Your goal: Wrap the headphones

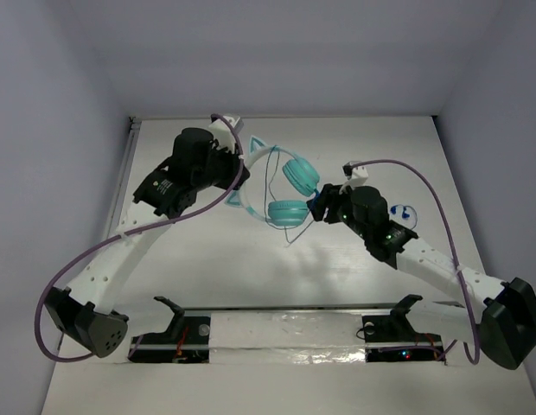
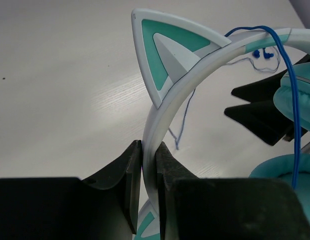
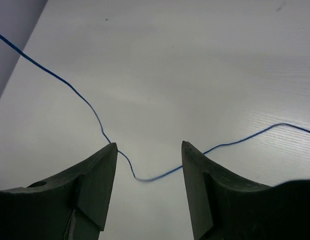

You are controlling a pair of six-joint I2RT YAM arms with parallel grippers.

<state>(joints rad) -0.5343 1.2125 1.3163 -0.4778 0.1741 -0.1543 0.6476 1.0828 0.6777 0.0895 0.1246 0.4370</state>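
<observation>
The headphones (image 1: 277, 183) have two teal ear cups (image 1: 298, 175), a pale headband with teal cat ears (image 2: 165, 50) and a thin blue cord (image 2: 291, 100). My left gripper (image 2: 149, 150) is shut on the headband and holds the headphones above the table; it also shows in the top view (image 1: 232, 166). My right gripper (image 3: 149, 150) is open, and the cord (image 3: 145, 178) sags across the gap between its fingers without being pinched. In the top view the right gripper (image 1: 319, 204) is just right of the ear cups. The blue plug (image 1: 403, 210) lies on the table beside the right arm.
The white table (image 1: 207, 259) has walls at the back and both sides. Purple arm cables (image 1: 424, 186) loop over each arm. Black fixtures (image 1: 177, 324) stand at the near edge. The right gripper's dark fingers (image 2: 260, 112) show in the left wrist view behind the ear cups.
</observation>
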